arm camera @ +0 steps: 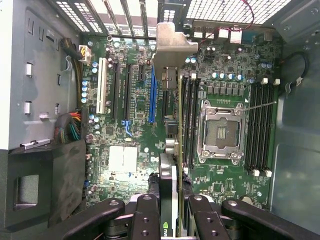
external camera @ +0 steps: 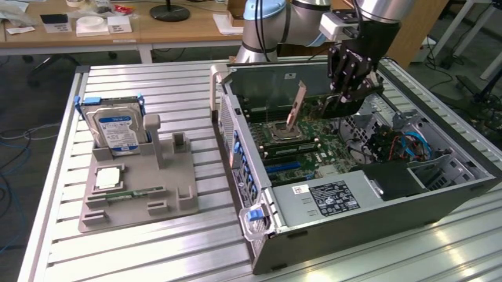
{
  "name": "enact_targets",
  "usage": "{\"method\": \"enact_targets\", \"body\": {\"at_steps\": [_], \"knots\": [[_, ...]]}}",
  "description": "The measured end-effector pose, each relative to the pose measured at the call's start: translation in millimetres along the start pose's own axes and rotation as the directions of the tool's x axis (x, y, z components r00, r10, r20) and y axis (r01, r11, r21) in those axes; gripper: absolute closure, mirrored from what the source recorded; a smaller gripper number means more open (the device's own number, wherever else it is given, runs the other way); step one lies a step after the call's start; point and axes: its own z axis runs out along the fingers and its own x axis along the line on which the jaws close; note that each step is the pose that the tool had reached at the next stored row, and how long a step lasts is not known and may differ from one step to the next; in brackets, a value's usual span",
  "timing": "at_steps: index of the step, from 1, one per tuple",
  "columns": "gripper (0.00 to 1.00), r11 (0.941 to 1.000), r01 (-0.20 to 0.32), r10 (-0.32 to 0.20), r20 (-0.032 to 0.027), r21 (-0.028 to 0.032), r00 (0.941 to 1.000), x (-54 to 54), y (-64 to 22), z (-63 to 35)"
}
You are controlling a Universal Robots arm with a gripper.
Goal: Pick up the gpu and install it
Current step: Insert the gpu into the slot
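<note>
Gripper (arm camera: 170,202) clamped on gpu (arm camera: 172,42), edge-on in wrist view, seemingly above motherboard (arm camera: 135,125), seating hidden

gpu (arm camera: 171,125): I see it edge-on in the wrist view, but the exterior view shows the side with the black cooler.
gripper (arm camera: 172,200): its body is cut off at the picture's edge.
power supply label (external camera: 331,197): the print is too small for me to read.

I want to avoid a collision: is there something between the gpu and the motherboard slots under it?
Nothing visible. The tool holds the gpu on edge over the motherboard; the long blue slot beside it looks empty.
</note>
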Motion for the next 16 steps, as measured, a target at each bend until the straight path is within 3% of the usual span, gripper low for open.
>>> {"method": "enact_targets", "body": {"at_steps": [16], "knots": [[0.73, 1.0, 0.0, 0.0, 0.0, 0.0001, 1.0, 0.1, 0.2, 3.9]]}}
